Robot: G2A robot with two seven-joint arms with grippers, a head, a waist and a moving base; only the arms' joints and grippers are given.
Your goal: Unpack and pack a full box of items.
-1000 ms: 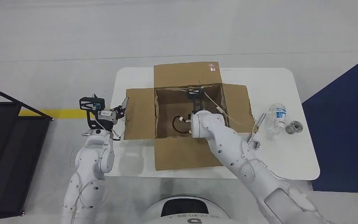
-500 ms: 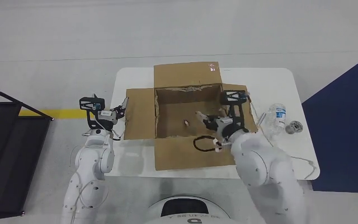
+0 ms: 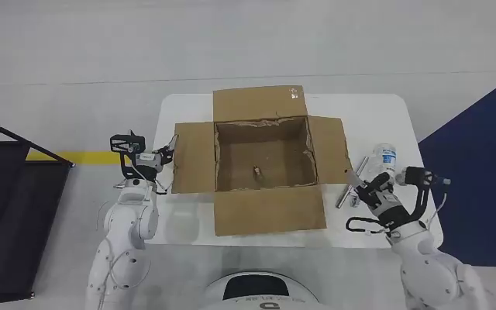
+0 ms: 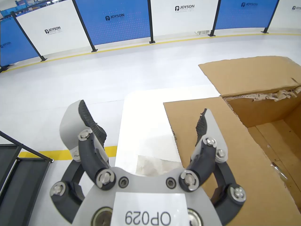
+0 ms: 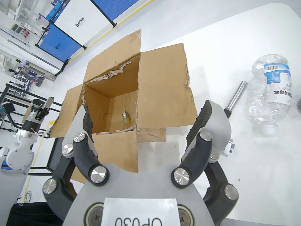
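Nearing end of unpacking | having bottle [image 5: 270, 83], rod [image 5: 236, 95] out on table [image 3: 186, 116] | leaving small item [image 5: 125, 117] in box [image 3: 260, 105] | keeping left gripper [image 4: 143, 109] still, right gripper [image 5: 145, 111] released

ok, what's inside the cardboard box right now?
One small bottle-like item lies on the floor of the box. The rest of the visible floor is bare; the strip beneath the near wall is hidden.

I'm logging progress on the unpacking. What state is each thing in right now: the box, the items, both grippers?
Box: open, all four flaps folded out.
Small vial: inside, on the box floor.
Metal rod: lying flat on the table, outside the box.
Water bottle: lying on its side beside the rod.
Left gripper: open, empty.
Right gripper: open, empty.
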